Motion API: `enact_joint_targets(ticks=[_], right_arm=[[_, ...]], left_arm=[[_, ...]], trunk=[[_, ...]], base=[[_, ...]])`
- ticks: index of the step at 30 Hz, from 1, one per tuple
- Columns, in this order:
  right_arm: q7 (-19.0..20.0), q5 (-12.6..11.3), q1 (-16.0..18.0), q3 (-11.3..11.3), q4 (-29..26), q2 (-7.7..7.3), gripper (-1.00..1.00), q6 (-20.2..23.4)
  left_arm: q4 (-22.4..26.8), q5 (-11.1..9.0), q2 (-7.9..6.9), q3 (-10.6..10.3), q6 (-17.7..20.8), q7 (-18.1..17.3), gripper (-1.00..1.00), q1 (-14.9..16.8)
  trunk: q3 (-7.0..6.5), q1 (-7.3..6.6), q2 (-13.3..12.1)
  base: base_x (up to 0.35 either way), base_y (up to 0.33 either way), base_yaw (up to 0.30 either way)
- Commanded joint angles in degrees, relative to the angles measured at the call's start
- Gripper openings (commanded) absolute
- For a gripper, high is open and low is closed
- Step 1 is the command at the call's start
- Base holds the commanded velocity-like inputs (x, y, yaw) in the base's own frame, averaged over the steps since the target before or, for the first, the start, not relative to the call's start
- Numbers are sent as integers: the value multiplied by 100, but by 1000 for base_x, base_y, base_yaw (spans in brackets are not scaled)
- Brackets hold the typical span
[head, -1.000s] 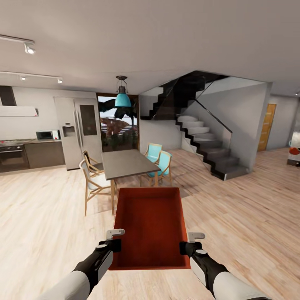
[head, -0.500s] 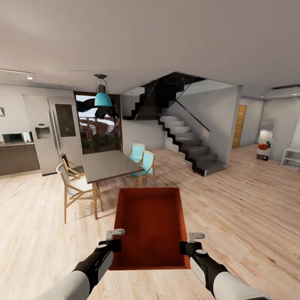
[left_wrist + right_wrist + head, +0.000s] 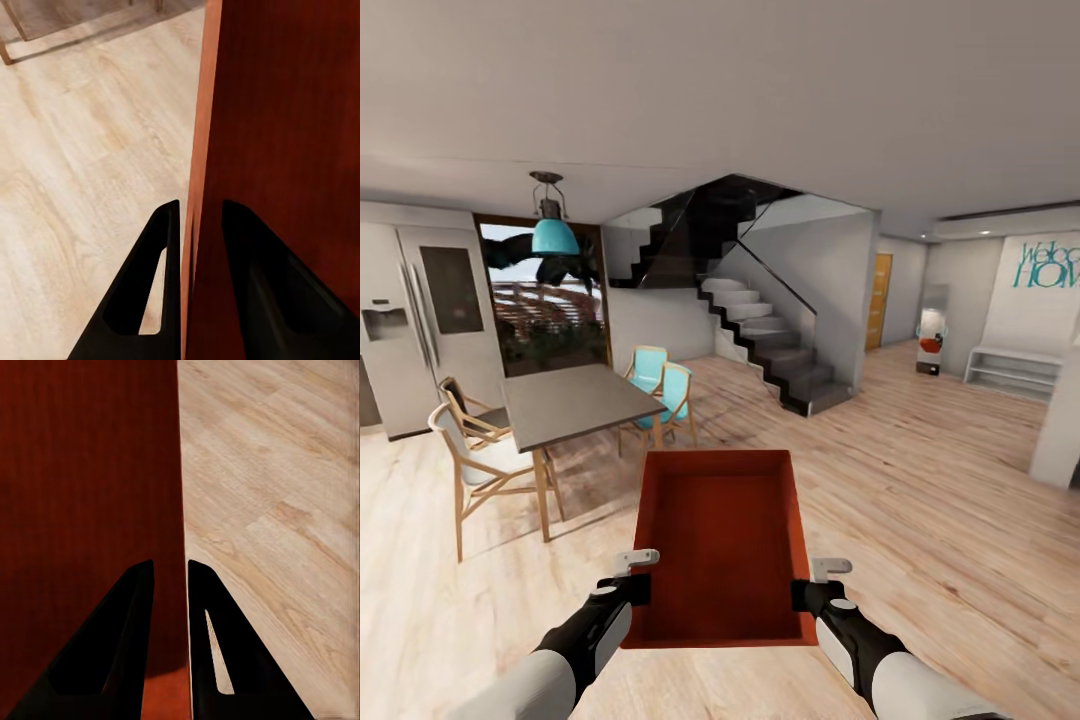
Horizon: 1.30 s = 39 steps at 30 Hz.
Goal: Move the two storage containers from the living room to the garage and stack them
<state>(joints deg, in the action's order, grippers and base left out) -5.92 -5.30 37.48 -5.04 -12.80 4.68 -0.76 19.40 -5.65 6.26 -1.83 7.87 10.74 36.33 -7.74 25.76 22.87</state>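
Observation:
One orange-red storage container [image 3: 722,540] hangs level in front of me above the light wood-plank floor, held by both arms. My left gripper [image 3: 637,583] is shut on its left wall [image 3: 196,150], one finger inside and one outside. On the opposite side, my right gripper [image 3: 807,590] is shut on the right wall [image 3: 182,510] in the same way. The ribbed inside of the bin is empty. The second container, the garage and its dark grey floor are out of view.
A grey dining table [image 3: 570,402] with wooden and turquoise chairs [image 3: 665,395] stands ahead on the left, under a blue pendant lamp [image 3: 554,233]. A dark staircase [image 3: 760,345] rises in the middle. A hallway with an orange door [image 3: 879,300] and white shelf [image 3: 1015,372] opens on the right.
The whole view has swung to the right: table, fridge and stairs slid leftward and the hallway wall with lettering came into sight. The container and both grippers keep their place before me.

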Motion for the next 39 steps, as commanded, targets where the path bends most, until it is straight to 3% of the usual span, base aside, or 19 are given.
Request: enact_joint_targets(ticks=[1, 39], right_arm=[[-489, -50, 5, 117, 14, -20, -100, -12], [-489, -50, 5, 115, 14, -20, -100, -12]], left_arm=[[35, 82, -11, 16, 39, 69, -100, -3], [29, 82, -2, 14, 39, 69, -100, -3]], trunk=[[2, 2, 5], [2, 2, 5]], base=[[0, 0, -289], [0, 0, -291]])
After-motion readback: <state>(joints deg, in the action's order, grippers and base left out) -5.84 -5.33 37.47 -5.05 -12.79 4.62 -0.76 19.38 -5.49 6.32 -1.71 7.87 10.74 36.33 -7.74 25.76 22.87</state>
